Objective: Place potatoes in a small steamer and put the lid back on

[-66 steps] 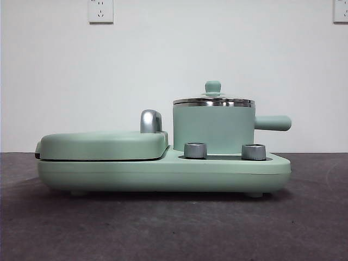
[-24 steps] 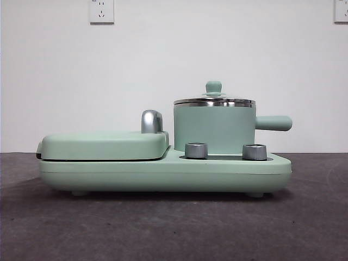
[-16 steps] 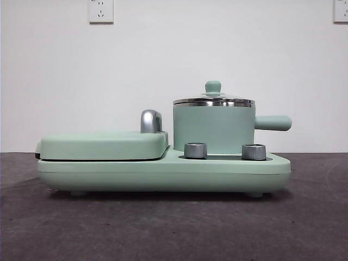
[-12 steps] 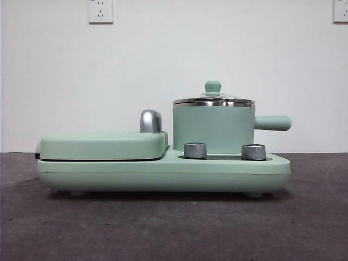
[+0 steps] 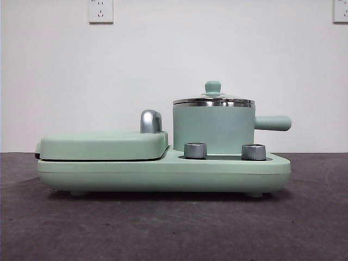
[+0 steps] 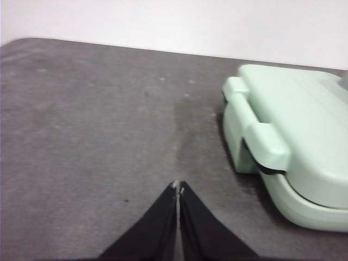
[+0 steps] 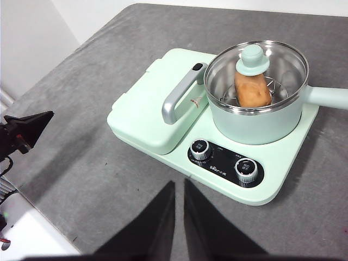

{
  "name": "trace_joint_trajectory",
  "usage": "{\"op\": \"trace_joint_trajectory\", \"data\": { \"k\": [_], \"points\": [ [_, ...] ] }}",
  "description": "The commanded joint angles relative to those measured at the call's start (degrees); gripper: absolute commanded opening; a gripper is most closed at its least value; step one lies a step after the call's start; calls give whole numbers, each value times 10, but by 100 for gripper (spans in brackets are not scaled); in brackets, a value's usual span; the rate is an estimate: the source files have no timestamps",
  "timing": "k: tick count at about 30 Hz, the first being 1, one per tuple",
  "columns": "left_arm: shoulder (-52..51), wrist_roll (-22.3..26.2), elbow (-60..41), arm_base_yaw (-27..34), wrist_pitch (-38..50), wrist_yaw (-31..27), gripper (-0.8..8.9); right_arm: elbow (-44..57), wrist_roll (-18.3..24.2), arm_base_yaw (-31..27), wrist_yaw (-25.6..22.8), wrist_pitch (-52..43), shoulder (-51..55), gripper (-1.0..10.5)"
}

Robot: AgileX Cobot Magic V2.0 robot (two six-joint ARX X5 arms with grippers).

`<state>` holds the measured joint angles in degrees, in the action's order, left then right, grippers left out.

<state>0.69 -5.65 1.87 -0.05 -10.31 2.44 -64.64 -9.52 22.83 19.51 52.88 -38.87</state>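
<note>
The small mint-green steamer (image 5: 213, 129) stands on the right half of the cooker base (image 5: 163, 175), its stubby handle pointing right. The glass lid (image 5: 213, 101) with its mint knob sits on the pot's rim. In the right wrist view, the orange-brown potato (image 7: 253, 90) lies on a rack inside the steamer (image 7: 255, 120), seen through the lid (image 7: 284, 61). My right gripper (image 7: 179, 187) is shut and empty, high above the table in front of the cooker. My left gripper (image 6: 178, 187) is shut and empty, over bare table beside the cooker's griddle end.
The flat mint-green griddle cover (image 5: 103, 144) with a chrome handle (image 5: 150, 120) fills the cooker's left half. Two steel dials (image 5: 195, 150) (image 5: 253, 151) sit in front of the pot. The table is dark grey. The left gripper's black tip (image 7: 27, 128) shows in the right wrist view.
</note>
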Motion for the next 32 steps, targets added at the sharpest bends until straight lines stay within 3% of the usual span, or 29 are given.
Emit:
{"op": "trace_joint_trajectory", "data": {
  "k": [1,20,22,24,27,32],
  "points": [
    [-5,4,-12,7,-4,0,5,-6,-5,3,0,-6,-3,24],
    [-5,4,-11,7,-4,0,5,-5,-5,3,0,-8,-3,24],
    [-5,4,-11,7,-4,0,5,-2,-5,-20,-11,-10,6,24],
    [-5,4,-11,7,-4,0,5,3,-5,-51,16,-17,14,24],
    [-5,4,-11,7,-4,0,5,45,-5,-107,57,-87,49,24],
    [-5,4,-11,7,-4,1,5,225,16,-188,38,-335,149,24]
  ]
}}
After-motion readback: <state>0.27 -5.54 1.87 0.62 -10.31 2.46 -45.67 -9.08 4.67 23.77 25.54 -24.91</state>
